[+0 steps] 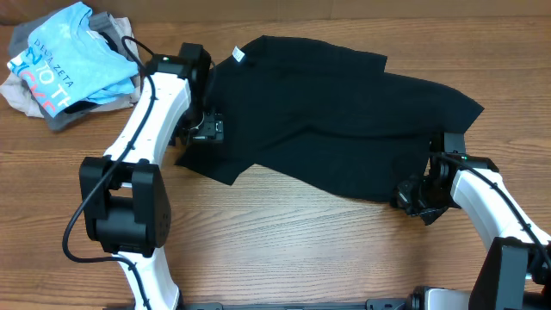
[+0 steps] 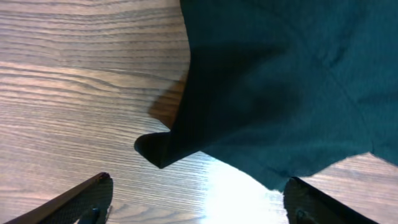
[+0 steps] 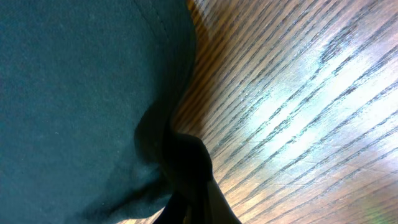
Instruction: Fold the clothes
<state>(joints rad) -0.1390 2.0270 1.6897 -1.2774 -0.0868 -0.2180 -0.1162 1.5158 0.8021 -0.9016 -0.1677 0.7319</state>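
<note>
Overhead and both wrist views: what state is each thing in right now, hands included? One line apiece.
black garment: spread out, unfolded, rumpled; white label showing at the neck.
left hand: open, empty, at the garment's left edge.
right hand: shut on the garment's near right edge, fabric bunched into it.
light blue tee: crumpled, on top of a heap.
grey and beige garments: bunched under the tee.

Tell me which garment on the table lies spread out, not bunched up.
The black shirt, spread across the middle of the table. The light blue tee and the grey garment under it sit crumpled in a heap at the far left corner.
</note>
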